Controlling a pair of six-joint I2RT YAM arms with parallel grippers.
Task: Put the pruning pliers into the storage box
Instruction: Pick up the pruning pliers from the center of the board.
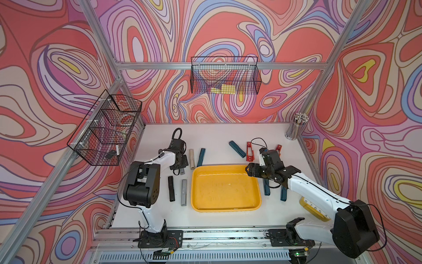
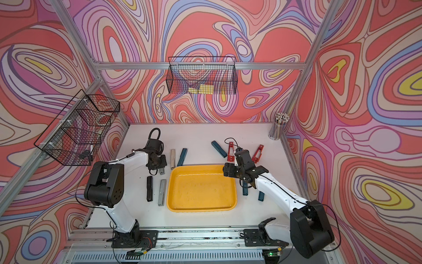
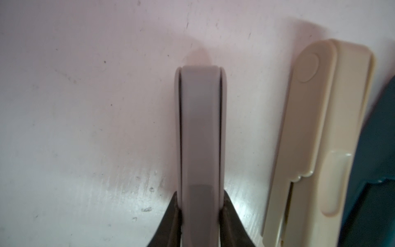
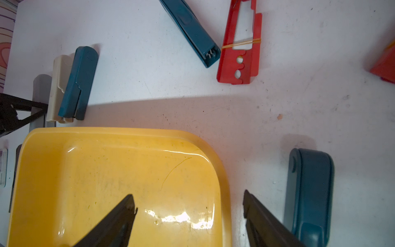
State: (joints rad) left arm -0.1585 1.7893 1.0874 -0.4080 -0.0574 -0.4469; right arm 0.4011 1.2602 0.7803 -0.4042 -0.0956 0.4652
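At the near right edge of the table a small yellow clock (image 1: 316, 209) peeks out from under the right arm. A bit farther in, in the middle, sits the storage box (image 1: 223, 189) — a flat yellow tray with nothing in it. Just left of it lie the black pliers (image 1: 171, 189) and the loose grey pliers (image 1: 184, 192), side by side, both pointing near to far. Just right of it lie two teal pliers (image 1: 266, 188), partly hidden by the right arm.

The right gripper (image 4: 189, 198) hangs over the far right corner of the box. Its fingers are spread wide with nothing between them.

The left gripper (image 3: 201, 215) is just off the far left corner of the box. Its two fingers press on both sides of the held grey pliers (image 3: 199, 128), so it has a narrow hold on them. These pliers point near to far, in line with the gripper. I cannot tell if they are off the table. The box lies to the right and a little nearer, very close — so I think the left arm's job is to lift, swing right over the rim and let go. The rim is raised, so a low carry could bump it.

Just right of the held ones lie the beige pliers (image 3: 316, 128) and a teal pair (image 1: 201, 157), close enough to get knocked. Farther off are a slanted teal pair (image 1: 237, 149) and two red pliers (image 1: 249, 152). In the far right corner stands a cup of sticks (image 1: 296, 128), and wire baskets (image 1: 225, 75) hang on the walls.
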